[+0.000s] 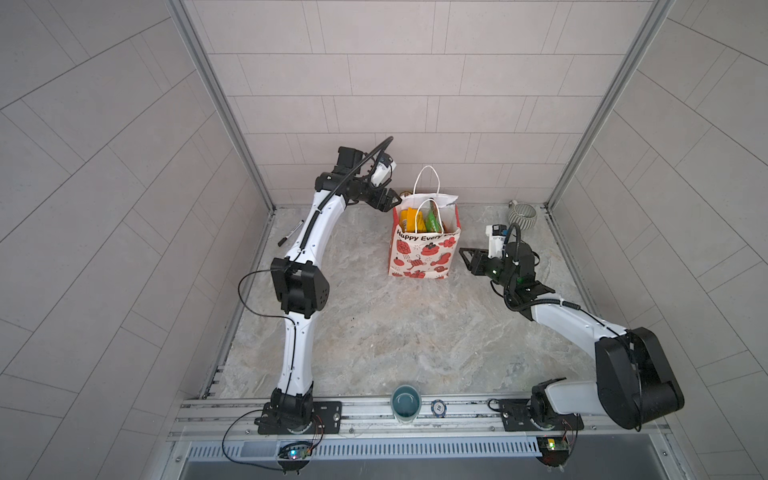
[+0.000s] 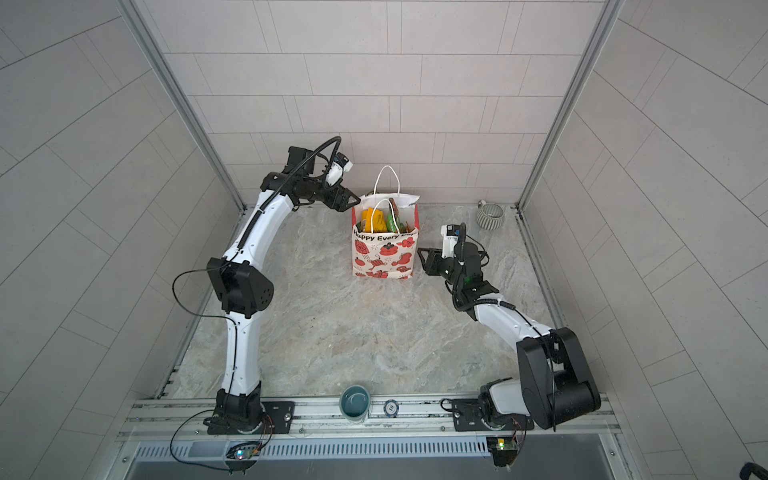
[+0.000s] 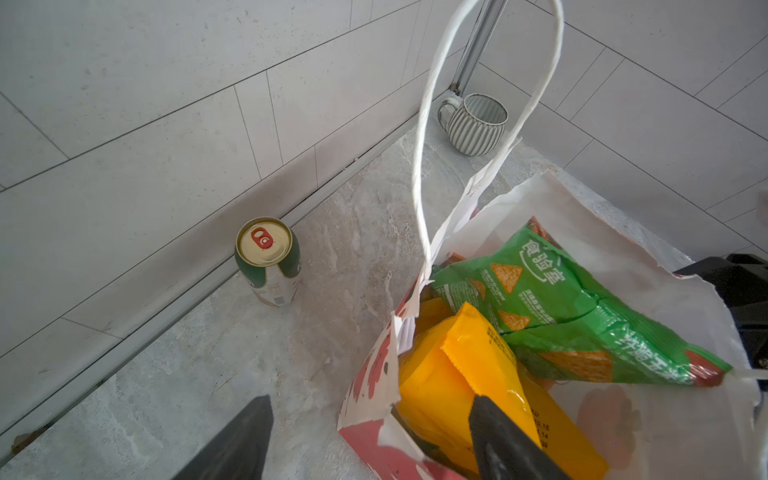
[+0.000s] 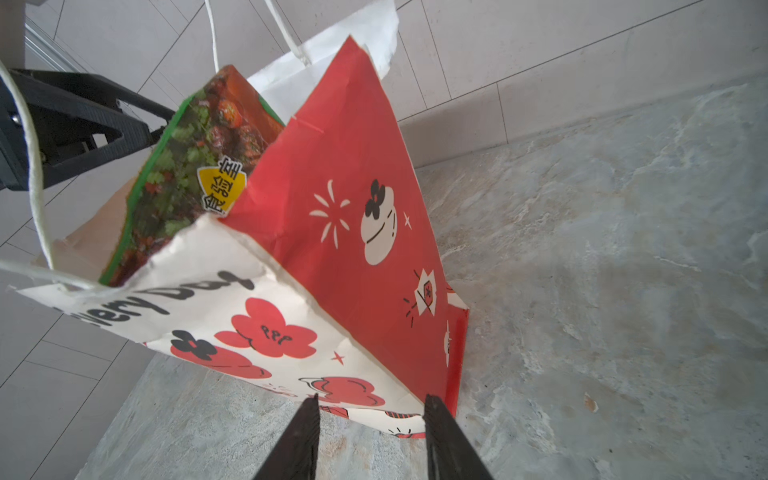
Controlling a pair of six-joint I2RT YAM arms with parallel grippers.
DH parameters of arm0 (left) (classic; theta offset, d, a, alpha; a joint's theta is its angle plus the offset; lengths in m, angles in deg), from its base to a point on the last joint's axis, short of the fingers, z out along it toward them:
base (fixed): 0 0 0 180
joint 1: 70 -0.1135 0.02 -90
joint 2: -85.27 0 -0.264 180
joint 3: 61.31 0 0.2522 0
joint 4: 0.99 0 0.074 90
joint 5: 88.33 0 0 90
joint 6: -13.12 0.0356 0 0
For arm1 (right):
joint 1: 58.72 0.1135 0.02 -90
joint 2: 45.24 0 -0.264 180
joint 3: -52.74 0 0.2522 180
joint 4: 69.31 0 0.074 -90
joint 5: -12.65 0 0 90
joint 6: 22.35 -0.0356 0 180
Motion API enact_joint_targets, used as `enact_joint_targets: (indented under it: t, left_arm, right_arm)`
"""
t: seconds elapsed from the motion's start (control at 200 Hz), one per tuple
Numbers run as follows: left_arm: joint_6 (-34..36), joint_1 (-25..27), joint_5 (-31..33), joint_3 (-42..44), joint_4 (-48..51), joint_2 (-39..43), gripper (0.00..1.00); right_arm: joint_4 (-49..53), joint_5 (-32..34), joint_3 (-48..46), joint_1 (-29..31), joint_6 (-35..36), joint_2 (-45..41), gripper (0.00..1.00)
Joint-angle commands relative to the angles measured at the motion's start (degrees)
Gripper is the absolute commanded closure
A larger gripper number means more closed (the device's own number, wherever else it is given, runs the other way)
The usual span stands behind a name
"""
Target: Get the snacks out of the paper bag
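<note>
- At the left, what's the arm doing?
- It reaches far back with the elbow bent. The left gripper (image 1: 394, 200) hangs at the rim of the paper bag (image 1: 424, 253), jaws spread wide, one finger over a yellow packet (image 3: 461, 374).
- The snacks (image 1: 419, 220)?
- Upright inside the bag.
- And the right?
- The right gripper (image 1: 464, 258) sits low beside the bag's red side, jaws parted and empty. The table (image 1: 374, 332) is marbled and the walls (image 1: 395, 104) are grey tile.

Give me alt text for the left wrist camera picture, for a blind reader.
An open paper bag holds yellow packets and a green packet; the left gripper is open, one finger over a yellow packet, the other outside the bag. A drink can and a mug stand by the wall.
</note>
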State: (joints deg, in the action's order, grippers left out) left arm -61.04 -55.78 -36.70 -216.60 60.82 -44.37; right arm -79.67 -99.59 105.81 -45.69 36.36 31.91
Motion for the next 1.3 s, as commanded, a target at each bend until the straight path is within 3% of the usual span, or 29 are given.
enact_joint_targets:
  t: [0.0,0.165,0.35,0.57,0.63,0.796,1.021,1.296]
  left_arm:
    - [-1.90,1.38,0.40,-3.06,-2.52,-1.25,0.19]
    - [-5.37,2.07,0.71,-4.76,-5.43,-4.36,0.25]
    - [-4.94,2.56,0.60,-7.75,-5.25,-6.85,0.36]
    - [-2.23,2.61,3.45,-8.40,-3.64,-7.77,0.42]
    - [-1.38,2.65,3.16,-8.88,-2.69,-8.16,0.52]
    - [-0.69,3.01,1.48,-8.79,-2.36,-8.26,0.62]
    - [2.02,4.03,2.78,-8.80,-0.59,-8.66,0.61]
    - [1.98,4.15,3.17,-8.89,-0.94,-8.78,0.79]
  right_arm:
    - [-0.47,0.41,-0.71,1.58,0.86,-1.45,0.58]
    - [-1.21,0.68,-0.72,3.67,0.88,-0.53,0.58]
    - [-2.93,0.89,-0.86,4.98,0.87,0.20,0.57]
    - [-2.53,2.72,-1.20,4.98,2.24,-1.25,0.57]
    - [-3.05,2.73,-1.51,4.98,2.20,-1.57,0.57]
    - [-2.34,3.77,-1.63,4.98,2.43,-2.15,0.56]
    - [-2.68,3.69,-1.96,5.00,2.46,-2.72,0.56]
    - [-2.95,4.20,-2.47,4.98,2.30,-3.05,0.55]
